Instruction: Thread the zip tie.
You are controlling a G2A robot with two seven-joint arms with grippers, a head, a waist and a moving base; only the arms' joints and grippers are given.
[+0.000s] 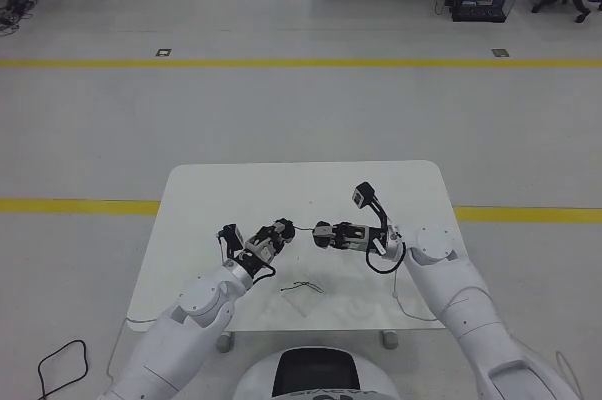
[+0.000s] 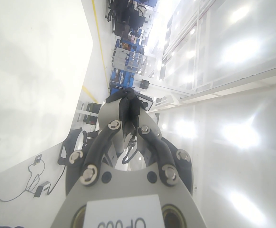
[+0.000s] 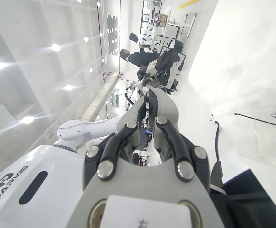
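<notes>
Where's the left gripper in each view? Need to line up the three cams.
Top view: left gripper above the middle of the white table, jaws shut on the zip tie, tip to tip with the right gripper.
Left wrist view: left gripper is the camera's own, in the foreground, table edge alongside.
Right wrist view: left gripper farther off, beyond the right gripper.
Shared landmark: white table.

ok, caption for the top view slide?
Left end effector and right end effector face off above the table, zip tie between them.
</notes>
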